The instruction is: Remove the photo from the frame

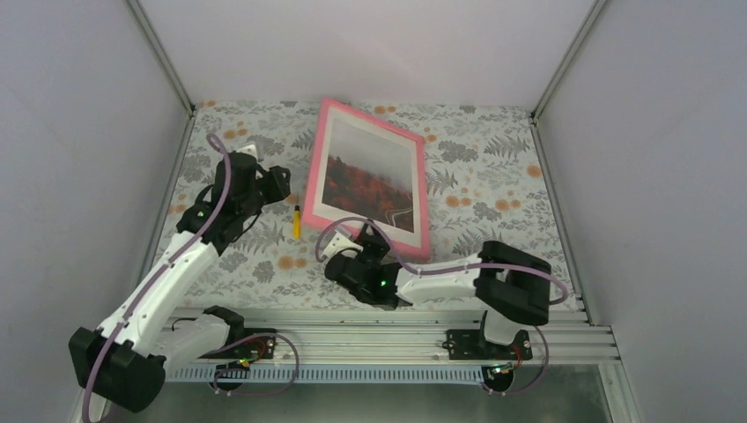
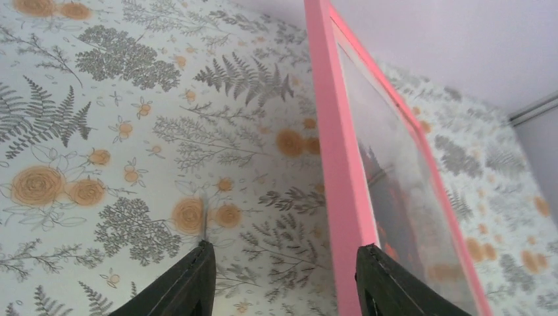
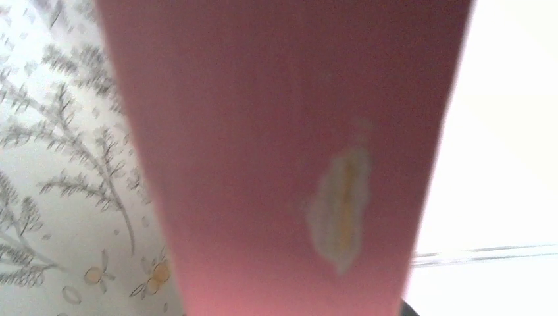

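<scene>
Top view: photo (image 1: 366, 176) sits in pink frame (image 1: 423, 189) tilted up over floral table (image 1: 493, 176), L gripper (image 1: 280, 183) just left of it, R gripper (image 1: 363, 240) at its near edge; L wrist: jaws apart, frame rail close by; R wrist: blurred frame fills view, jaws hidden, can't tell.

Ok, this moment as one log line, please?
photo in pink frame | left gripper open at frame's left side | right gripper at near edge, grip unclear
</scene>
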Controlling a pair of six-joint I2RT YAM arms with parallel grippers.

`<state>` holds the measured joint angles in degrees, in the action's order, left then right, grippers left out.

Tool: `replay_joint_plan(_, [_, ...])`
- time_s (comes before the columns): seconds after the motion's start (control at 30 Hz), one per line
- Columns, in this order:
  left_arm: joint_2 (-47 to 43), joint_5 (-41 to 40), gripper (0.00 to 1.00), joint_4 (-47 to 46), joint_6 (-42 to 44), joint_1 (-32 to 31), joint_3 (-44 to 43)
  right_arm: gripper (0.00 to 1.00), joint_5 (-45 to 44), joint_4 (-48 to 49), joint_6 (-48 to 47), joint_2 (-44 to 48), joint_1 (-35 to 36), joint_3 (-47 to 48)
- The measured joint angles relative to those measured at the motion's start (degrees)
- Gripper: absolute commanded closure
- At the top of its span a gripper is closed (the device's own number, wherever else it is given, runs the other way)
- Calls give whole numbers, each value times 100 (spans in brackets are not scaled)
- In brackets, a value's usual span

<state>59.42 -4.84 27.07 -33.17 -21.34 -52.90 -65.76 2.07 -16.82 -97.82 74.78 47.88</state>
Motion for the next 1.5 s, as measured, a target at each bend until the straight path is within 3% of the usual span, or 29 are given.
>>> replay_joint_plan(0.1, [-330,101,43,66,-50,74,-2,96,107,-2,52,439,-79,-2])
replay_joint_plan(0.3, [-1110,184,29,131,-223,111,7,96,433,282,229,1237,-317,-28])
replay_joint_plan(0.67, [-1792,278,20,138,-459,111,304,96,1932,1552,1130,2621,-835,-697])
replay_joint_plan(1.03, [-1930,863,18,-17,-785,111,872,96,2771,2610,3954,2879,-1683,-1499])
replay_joint_plan(1.5, [-1307,2081,17,-1106,-1410,111,1965,96,2907,2653,8035,2535,-1987,-1869])
